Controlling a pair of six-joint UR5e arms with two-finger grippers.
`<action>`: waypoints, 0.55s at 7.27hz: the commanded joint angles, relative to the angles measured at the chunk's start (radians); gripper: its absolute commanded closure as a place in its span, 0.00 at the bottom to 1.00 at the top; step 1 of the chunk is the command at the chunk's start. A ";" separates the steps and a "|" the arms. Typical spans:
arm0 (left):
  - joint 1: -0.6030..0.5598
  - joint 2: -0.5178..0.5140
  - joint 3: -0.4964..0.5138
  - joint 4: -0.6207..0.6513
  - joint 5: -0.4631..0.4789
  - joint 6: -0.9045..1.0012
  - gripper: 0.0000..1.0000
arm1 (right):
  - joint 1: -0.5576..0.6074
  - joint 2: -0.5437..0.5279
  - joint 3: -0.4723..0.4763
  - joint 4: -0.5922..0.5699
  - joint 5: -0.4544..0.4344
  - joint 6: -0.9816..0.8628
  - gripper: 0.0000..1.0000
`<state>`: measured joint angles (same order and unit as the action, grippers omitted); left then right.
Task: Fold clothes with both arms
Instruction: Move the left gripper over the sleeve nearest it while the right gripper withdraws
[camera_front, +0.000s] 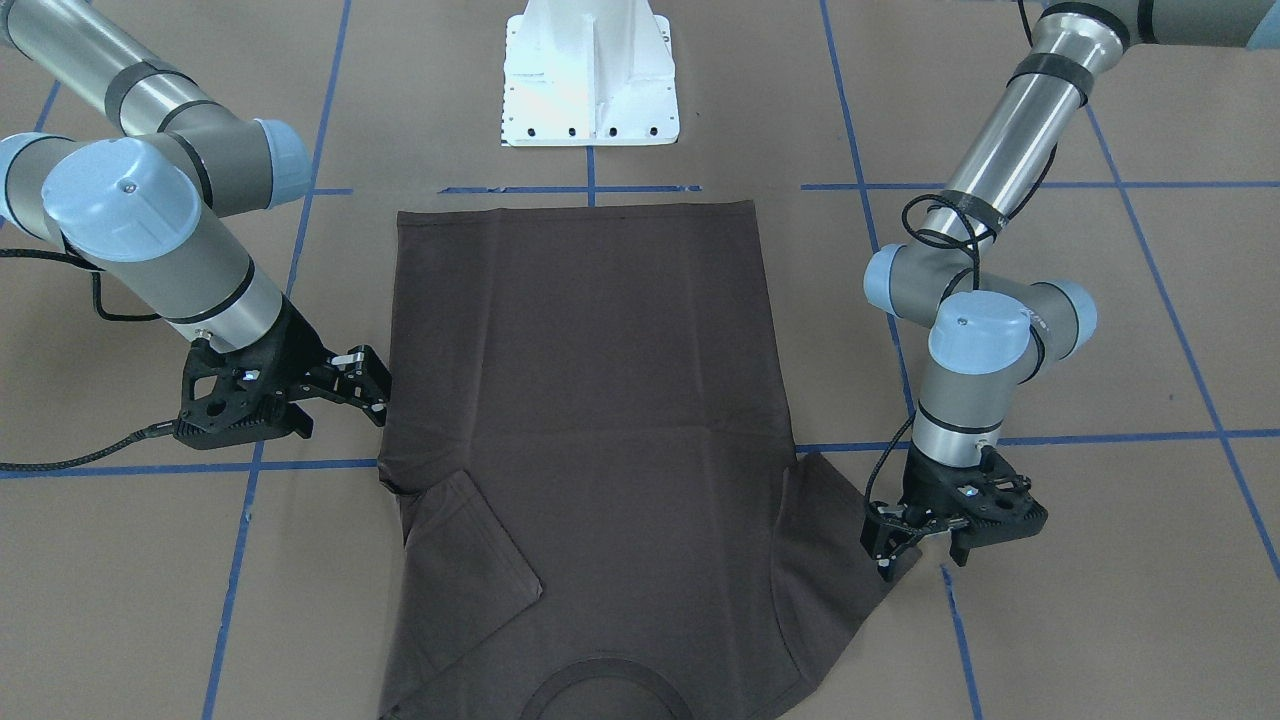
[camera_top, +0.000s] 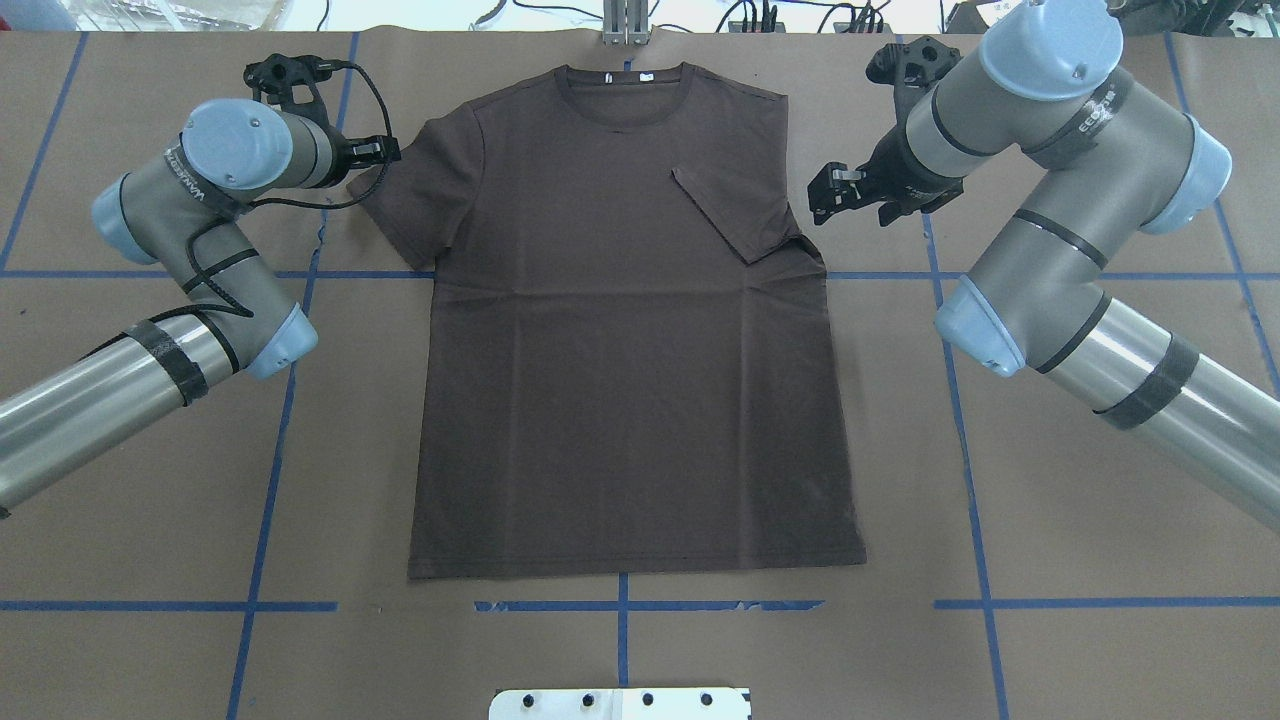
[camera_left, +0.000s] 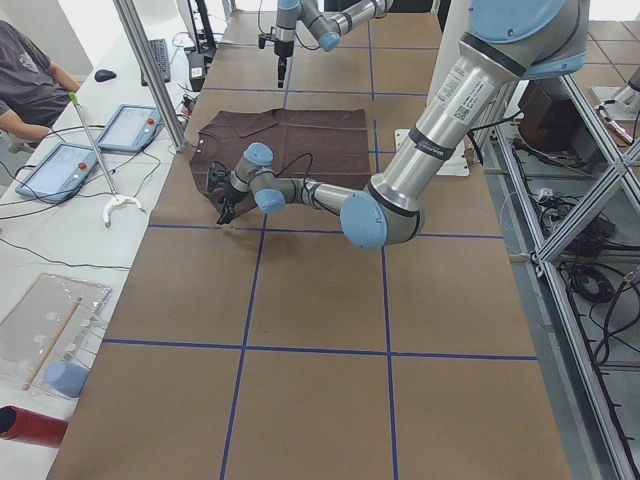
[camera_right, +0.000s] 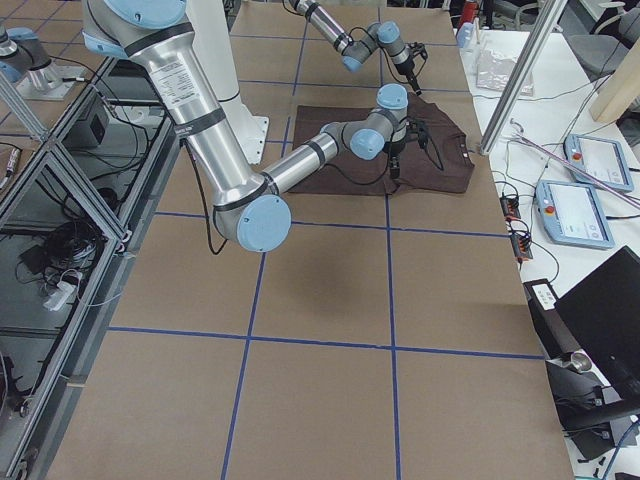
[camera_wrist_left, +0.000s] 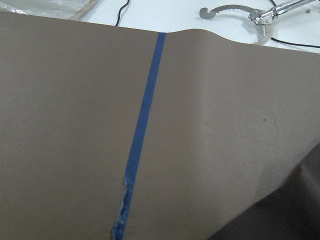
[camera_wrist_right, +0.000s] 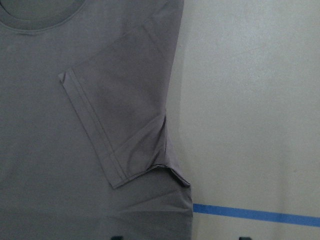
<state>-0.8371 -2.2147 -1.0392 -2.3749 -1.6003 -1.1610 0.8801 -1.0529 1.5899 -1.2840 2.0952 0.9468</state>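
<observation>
The dark brown T-shirt (camera_top: 620, 380) lies flat on the brown paper, with its collar (camera_top: 625, 100) on the far side from the robot. One sleeve (camera_top: 735, 210) is folded inward onto the chest; the right wrist view shows it (camera_wrist_right: 120, 115) creased, with two fingertips wide apart at the bottom edge. My right gripper (camera_top: 822, 192) hovers open just outside that side of the shirt (camera_front: 600, 400). The other sleeve (camera_top: 415, 190) is spread out. My left gripper (camera_front: 920, 555) stands open at this sleeve's tip, one finger (camera_front: 885, 562) over its edge. The left wrist view shows mostly brown paper and a sleeve corner (camera_wrist_left: 280, 215).
Blue tape lines (camera_top: 280, 440) grid the paper-covered table. The white pedestal base (camera_front: 590, 80) stands by the shirt's hem. Beyond the collar end are an aluminium post (camera_left: 150, 70), tablets (camera_left: 60, 170) and a seated person (camera_left: 25, 80).
</observation>
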 joint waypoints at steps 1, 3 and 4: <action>0.009 0.000 0.004 -0.001 -0.001 0.004 0.06 | 0.011 0.008 0.010 -0.041 0.002 0.000 0.00; 0.015 0.000 0.001 -0.001 -0.003 0.004 0.08 | 0.025 0.010 0.028 -0.090 0.002 0.000 0.00; 0.021 0.003 -0.001 0.000 -0.003 0.004 0.10 | 0.025 0.010 0.030 -0.094 0.002 0.000 0.00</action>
<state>-0.8216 -2.2143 -1.0383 -2.3758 -1.6024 -1.1567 0.9018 -1.0439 1.6137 -1.3624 2.0973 0.9465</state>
